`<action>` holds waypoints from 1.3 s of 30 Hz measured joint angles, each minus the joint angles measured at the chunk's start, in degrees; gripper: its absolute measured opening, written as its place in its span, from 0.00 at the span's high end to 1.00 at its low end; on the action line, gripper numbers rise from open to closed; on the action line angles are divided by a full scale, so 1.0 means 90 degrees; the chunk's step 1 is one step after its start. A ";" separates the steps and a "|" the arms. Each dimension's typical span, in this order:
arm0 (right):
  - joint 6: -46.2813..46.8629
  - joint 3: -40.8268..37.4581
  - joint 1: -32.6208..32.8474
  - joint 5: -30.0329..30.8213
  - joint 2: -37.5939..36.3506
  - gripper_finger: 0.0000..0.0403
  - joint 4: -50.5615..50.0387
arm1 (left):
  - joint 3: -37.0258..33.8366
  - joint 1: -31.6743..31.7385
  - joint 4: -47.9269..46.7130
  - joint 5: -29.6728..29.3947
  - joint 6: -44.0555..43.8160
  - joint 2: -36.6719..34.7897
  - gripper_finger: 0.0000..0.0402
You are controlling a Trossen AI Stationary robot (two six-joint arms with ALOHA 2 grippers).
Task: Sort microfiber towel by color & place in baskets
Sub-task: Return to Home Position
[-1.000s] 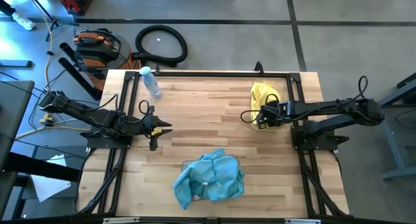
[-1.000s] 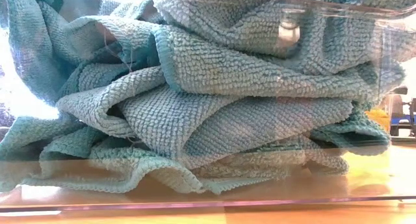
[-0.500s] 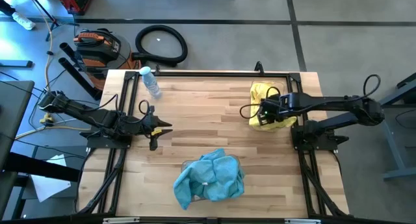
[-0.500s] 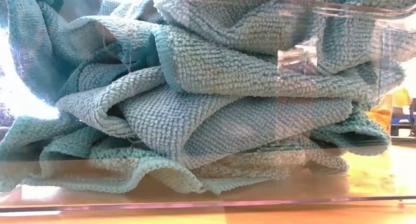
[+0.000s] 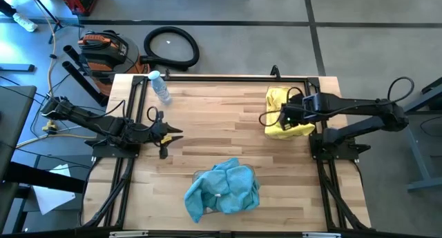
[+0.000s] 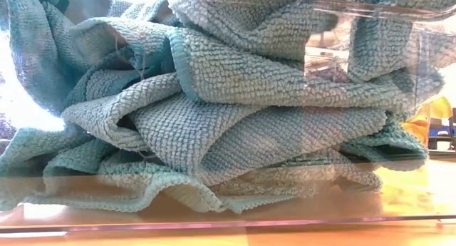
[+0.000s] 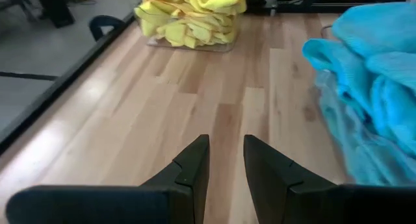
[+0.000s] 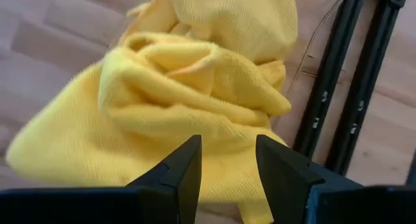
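Note:
Yellow microfiber towels (image 5: 286,103) are heaped in a clear basket (image 7: 188,43) at the table's far right. My right gripper (image 5: 283,119) hovers over this heap (image 8: 195,87), open, nothing between its fingers. Teal towels (image 5: 224,186) are piled in the other clear basket (image 6: 214,219) at the near middle, and they fill the low view (image 6: 214,118). My left gripper (image 5: 176,134) waits raised at the table's left, pointing right; its fingers (image 7: 225,160) stand a little apart over bare wood.
A clear water bottle (image 5: 161,86) lies at the far left corner. Black frame rails (image 5: 314,93) run along the table's edges, close behind the yellow heap. Bare wood (image 5: 221,121) stretches between the two grippers.
My right gripper has risen above the yellow heap. More yellow cloth now shows on the heap's near side where the gripper stood. The teal pile has not moved.

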 joint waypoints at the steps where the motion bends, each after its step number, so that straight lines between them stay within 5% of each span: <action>1: -0.0018 0.0003 0.0103 0.0010 -0.0001 0.65 -0.0059 | 0.0000 0.0002 0.0000 -0.0099 0.0039 0.0000 0.79; 9: 0.0214 -0.0137 0.1032 0.0010 -0.0001 0.65 -0.0359 | -0.0048 0.0000 0.0075 -0.0163 0.0202 -0.0293 0.80; 21: 0.1060 -0.0145 0.2294 0.0228 -0.0169 0.65 -0.0547 | -0.2122 0.0158 0.1705 0.0544 0.0849 -0.2433 0.99; 25: 0.1035 -0.0145 0.2406 0.0232 -0.0169 0.65 -0.0540 | -0.2606 0.0358 0.2334 0.0938 0.1167 -0.3004 1.00; 39: 0.0403 -0.0145 0.2396 0.0206 -0.0170 0.65 -0.0481 | -0.2599 0.1747 0.1901 0.2250 0.1112 -0.3443 1.00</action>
